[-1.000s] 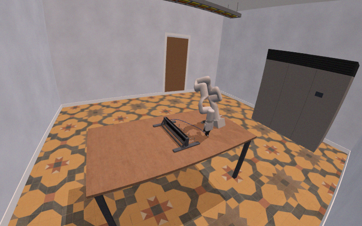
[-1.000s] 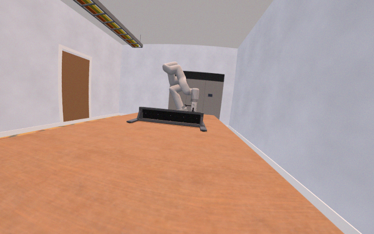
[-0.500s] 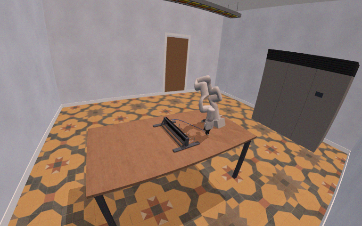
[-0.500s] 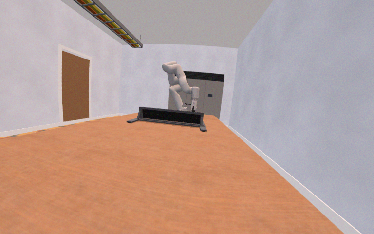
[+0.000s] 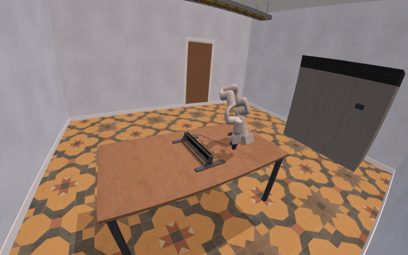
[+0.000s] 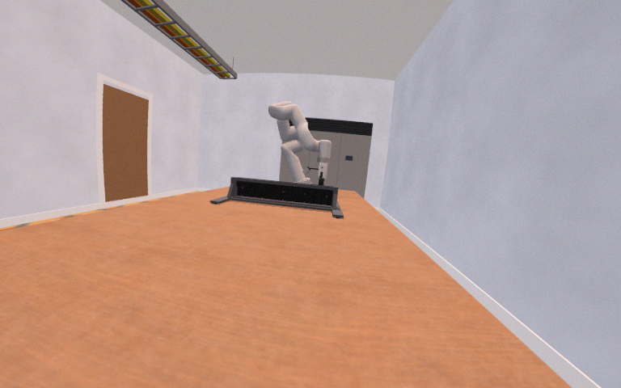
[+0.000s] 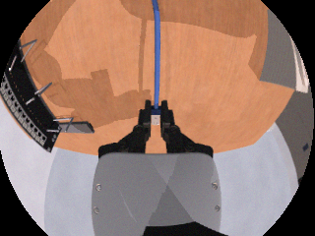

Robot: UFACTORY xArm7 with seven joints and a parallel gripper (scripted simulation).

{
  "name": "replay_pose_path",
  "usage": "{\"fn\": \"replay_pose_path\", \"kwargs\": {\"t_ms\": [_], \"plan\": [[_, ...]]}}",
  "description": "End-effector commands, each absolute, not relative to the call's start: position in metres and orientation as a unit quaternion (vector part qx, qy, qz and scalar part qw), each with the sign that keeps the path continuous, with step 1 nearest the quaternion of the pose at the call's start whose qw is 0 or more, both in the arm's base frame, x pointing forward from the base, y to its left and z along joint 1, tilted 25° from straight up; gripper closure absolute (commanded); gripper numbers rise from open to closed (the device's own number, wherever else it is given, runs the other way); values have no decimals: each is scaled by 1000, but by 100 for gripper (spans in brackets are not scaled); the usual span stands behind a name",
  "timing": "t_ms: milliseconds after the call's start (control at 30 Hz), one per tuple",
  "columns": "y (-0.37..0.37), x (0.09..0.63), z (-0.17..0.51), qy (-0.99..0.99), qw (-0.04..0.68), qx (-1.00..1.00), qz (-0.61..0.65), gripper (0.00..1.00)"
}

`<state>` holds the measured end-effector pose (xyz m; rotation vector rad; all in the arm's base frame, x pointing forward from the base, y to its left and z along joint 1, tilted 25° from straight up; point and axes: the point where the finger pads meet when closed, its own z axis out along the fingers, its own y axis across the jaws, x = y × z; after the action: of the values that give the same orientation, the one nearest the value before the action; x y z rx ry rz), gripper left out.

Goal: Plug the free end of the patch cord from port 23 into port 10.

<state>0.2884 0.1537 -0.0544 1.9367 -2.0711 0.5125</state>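
Observation:
The black patch-panel rack (image 5: 198, 149) (image 6: 284, 194) (image 7: 30, 114) stands on the wooden table (image 5: 150, 174) (image 6: 274, 297) on two flat feet. A thin blue patch cord (image 5: 210, 139) (image 7: 156, 33) runs from the rack's far end across the table to my gripper. My gripper (image 5: 234, 147) (image 6: 321, 179) (image 7: 156, 107) is shut on the cord's free plug (image 7: 157, 112), pointing down just above the table, to the right of the rack in the top view. In the wrist view the rack is at the left edge. The port numbers are too small to read.
The arm's base (image 5: 248, 138) stands on the table's far right edge close to the gripper. A grey cabinet (image 5: 342, 108) stands on the floor to the right, away from the table. The table's near right edge (image 5: 255, 171) lies beyond the rack's foot.

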Motion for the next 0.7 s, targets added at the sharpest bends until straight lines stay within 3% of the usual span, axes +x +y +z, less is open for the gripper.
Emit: {"fn": "replay_pose_path", "kwargs": {"t_ms": [0, 667], "plan": [[158, 289, -47, -713, 128, 667, 176, 100], [163, 288, -36, -713, 128, 667, 176, 100]]}}
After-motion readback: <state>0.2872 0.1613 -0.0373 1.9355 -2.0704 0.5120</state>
